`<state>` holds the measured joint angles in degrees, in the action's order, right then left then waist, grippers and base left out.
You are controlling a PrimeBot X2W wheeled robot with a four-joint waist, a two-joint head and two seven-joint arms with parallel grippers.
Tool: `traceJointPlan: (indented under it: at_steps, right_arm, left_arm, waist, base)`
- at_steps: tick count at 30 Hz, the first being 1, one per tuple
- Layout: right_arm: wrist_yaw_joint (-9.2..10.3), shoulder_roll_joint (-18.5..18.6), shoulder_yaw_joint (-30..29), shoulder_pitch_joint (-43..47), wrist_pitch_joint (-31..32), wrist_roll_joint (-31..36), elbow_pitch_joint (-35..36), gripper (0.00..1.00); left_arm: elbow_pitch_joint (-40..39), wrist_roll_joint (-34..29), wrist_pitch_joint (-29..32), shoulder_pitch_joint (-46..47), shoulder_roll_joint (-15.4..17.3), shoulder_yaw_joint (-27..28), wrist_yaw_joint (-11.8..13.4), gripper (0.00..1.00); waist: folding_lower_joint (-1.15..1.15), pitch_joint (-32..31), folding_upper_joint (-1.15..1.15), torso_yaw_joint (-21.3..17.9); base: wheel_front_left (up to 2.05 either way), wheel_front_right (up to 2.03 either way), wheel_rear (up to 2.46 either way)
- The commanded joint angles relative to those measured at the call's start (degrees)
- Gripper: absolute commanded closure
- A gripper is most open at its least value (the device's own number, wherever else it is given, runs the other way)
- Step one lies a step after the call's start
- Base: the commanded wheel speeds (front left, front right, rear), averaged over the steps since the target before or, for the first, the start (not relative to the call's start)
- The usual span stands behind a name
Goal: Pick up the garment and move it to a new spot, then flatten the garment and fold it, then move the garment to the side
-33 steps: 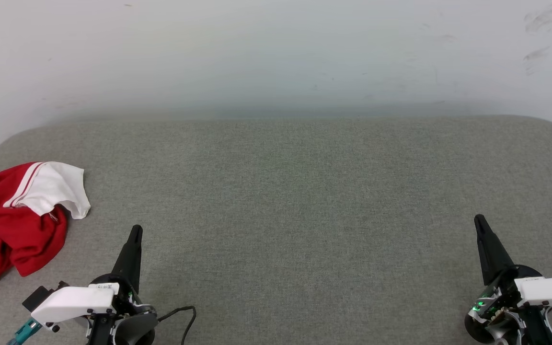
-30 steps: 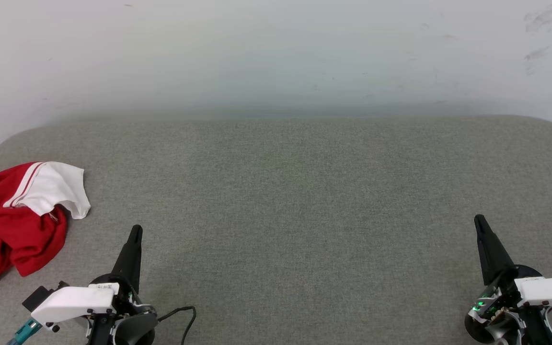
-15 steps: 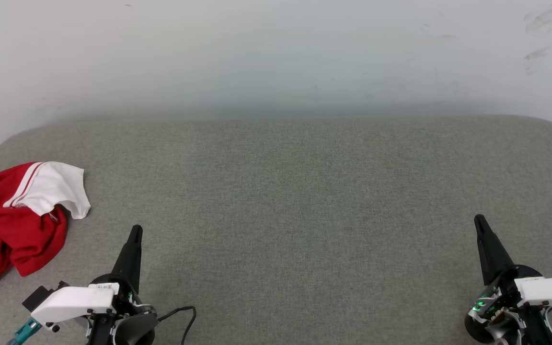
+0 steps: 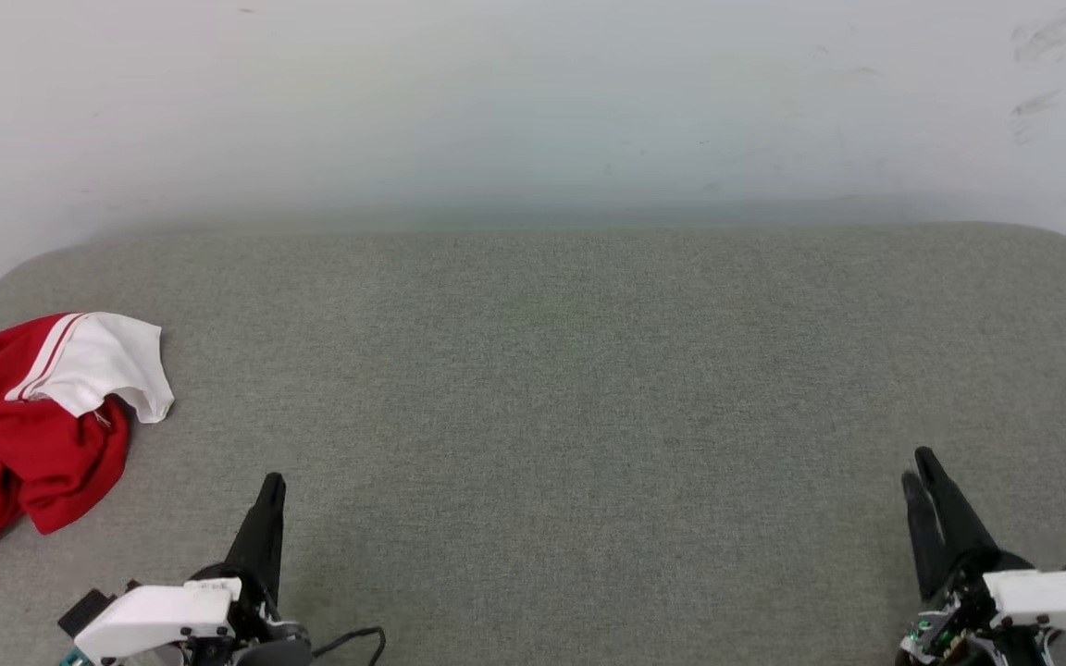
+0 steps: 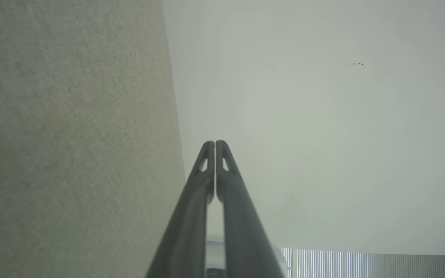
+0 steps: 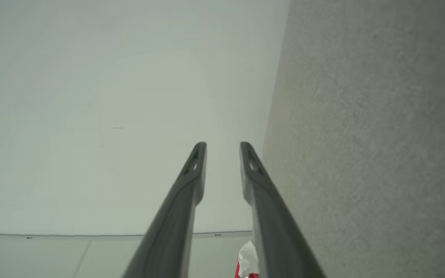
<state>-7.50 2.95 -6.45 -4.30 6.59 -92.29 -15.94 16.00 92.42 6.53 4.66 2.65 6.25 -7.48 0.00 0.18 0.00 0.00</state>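
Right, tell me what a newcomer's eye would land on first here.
The crumpled red jersey T-shirt with a white sleeve lies bunched at the far left of the broad grey fabric surface. Two dark, long-fingered tools point up from the bottom corners: the left end effector shut, the right end effector with fingers slightly parted, both apart from the shirt.

There is one crumpled red jersey T-shirt (image 4: 24,444) with one white sleeve showing. There is one grey-green fabric-covered padded surface (image 4: 551,370), one pale wall (image 4: 533,102) and one thin black cable (image 4: 362,636). There are two grippers, the left gripper (image 4: 271,483) and the right gripper (image 4: 917,465), each with two long dark fingers (image 6: 191,181), four in all.
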Motion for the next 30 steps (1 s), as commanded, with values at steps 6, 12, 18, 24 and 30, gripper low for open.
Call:
traceJointPlan:
  at_steps: [6,12,18,24,30]
  right_arm:
    - [0.0,0.0,0.4,-0.3,-1.9,1.8,0.5,0.0]
    - [0.0,0.0,0.2,-0.5,-3.5,6.8,1.8,0.0]
    - [0.0,0.0,0.2,-0.6,-5.1,13.9,4.1,0.0]
    - [0.0,0.0,1.0,-0.7,-6.6,22.6,6.6,0.0]
    - [0.0,0.0,1.8,-0.6,-8.0,31.9,8.8,0.0]
  left_arm:
    - [-1.2,-1.2,-1.9,0.2,0.0,0.1,0.0,0.0]
    - [-2.3,-5.7,-3.5,0.6,0.1,1.2,0.0,0.0]
    - [-4.2,-13.5,-5.1,0.9,0.1,2.3,0.2,0.0]
    - [-6.7,-21.8,-6.6,1.0,0.1,2.1,1.7,0.0]
    - [-8.9,-30.1,-8.0,0.7,0.1,1.1,4.2,0.0]
  waist:
    - [0.0,0.1,0.0,0.0]
    - [0.0,0.1,0.0,0.0]
    - [0.0,0.3,0.0,0.0]
    - [0.0,0.4,0.0,0.1]
    - [0.0,0.5,0.0,0.1]
  base:
    - [0.0,0.0,0.0]
    - [0.0,0.0,0.0]
    - [0.0,0.0,0.0]
    - [0.0,0.0,0.0]
    - [0.0,0.0,0.0]
